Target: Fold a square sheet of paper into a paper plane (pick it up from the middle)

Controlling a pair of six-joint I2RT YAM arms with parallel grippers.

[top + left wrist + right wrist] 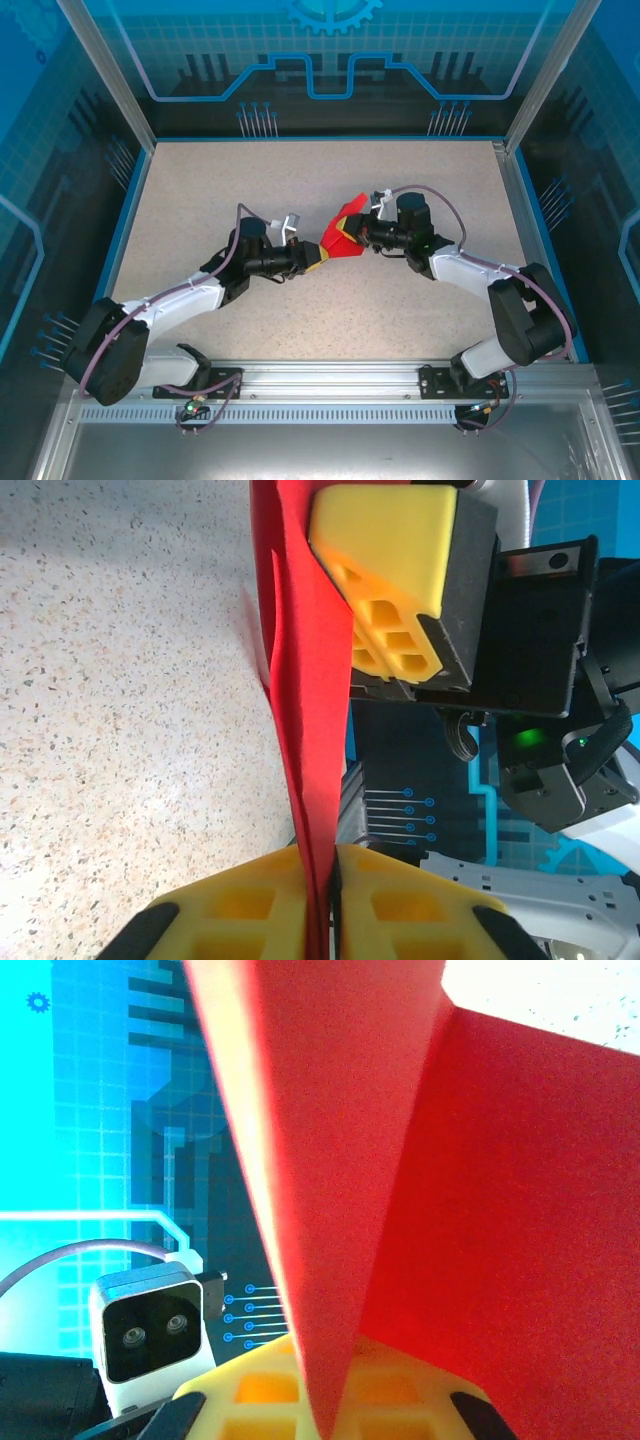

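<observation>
Bright, even overhead light; faint soft shadows on table [200, 200]. Right wrist view: top-right corner blown white, red paper [500, 1220] close, blurred. Left wrist view mostly sharp.

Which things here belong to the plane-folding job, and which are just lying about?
Job: red paper sheet, partly folded; left end effector and right end effector, both shut on it.
Not in the job: table, blue enclosure panels, base rail.

We found the red sheet of paper [342, 233] matt and smooth. The yellow fingers [385, 550] looked plastic, the table [400, 310] speckled and matt.
</observation>
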